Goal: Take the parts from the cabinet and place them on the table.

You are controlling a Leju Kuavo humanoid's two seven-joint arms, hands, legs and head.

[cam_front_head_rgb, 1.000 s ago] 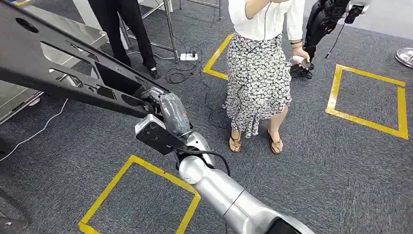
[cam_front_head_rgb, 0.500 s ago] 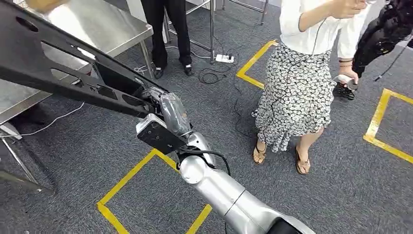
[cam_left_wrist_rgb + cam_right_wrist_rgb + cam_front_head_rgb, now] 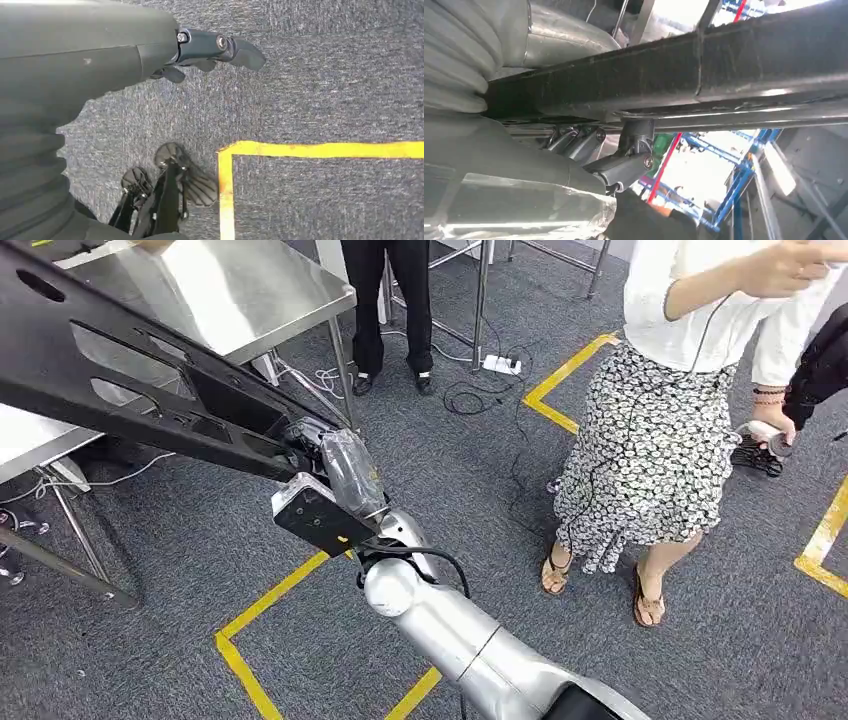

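Note:
A long black metal part [image 3: 130,380] with cut-out openings runs from the upper left of the head view to the picture's middle. My right hand [image 3: 335,465], wrapped in clear film, grips its near end and holds it in the air over the carpet. In the right wrist view the dark fingers [image 3: 624,165] curl around the part's black bar [image 3: 724,70]. The steel table [image 3: 250,290] stands at the upper left, beyond the part. My left hand [image 3: 210,47] hangs over the grey carpet, its fingers loosely extended and holding nothing.
A person in a white top and patterned skirt [image 3: 660,440] stands close on the right, holding a controller. Another person in dark trousers [image 3: 395,300] stands to the right of the table. Cables and a power strip [image 3: 497,365] lie on the carpet. Yellow tape [image 3: 290,585] marks squares on the floor.
The whole view has shifted as the camera turned left: the steel table has come further into the picture and the people have slid right. My right hand still holds the black part.

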